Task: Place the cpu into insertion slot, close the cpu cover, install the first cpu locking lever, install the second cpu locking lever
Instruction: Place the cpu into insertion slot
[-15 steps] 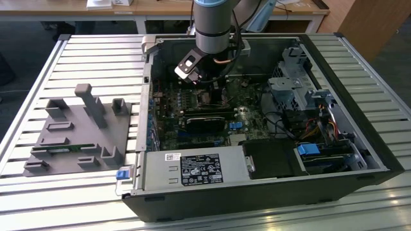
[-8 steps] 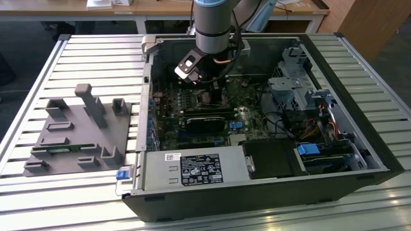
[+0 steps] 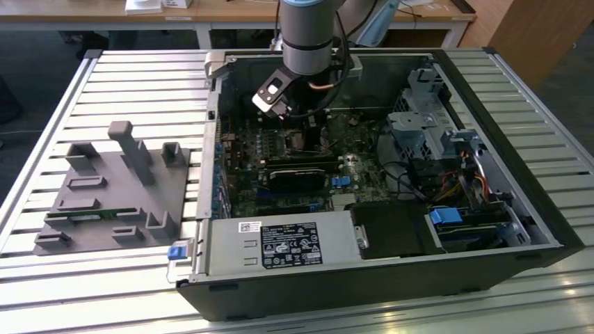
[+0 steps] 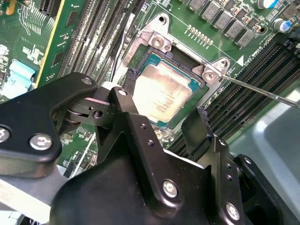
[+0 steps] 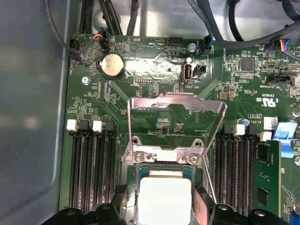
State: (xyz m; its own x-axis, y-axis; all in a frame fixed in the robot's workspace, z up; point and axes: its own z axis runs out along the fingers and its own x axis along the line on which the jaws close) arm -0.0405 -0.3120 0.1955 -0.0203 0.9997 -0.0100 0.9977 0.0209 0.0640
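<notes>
One cpu (image 4: 161, 93) in open socket (image 4: 178, 55)

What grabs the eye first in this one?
The arm reaching down into the open computer case dominates the middle of the exterior view. In the second wrist view the gripper hangs right over the silver cpu. In the first wrist view the cpu cover stands open.

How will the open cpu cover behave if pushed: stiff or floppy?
The cpu cover looks like thin sheet metal, so probably light and slightly springy. It stands raised, seemingly hinged beside the cpu, so a push likely swings it rather than sliding it.
</notes>
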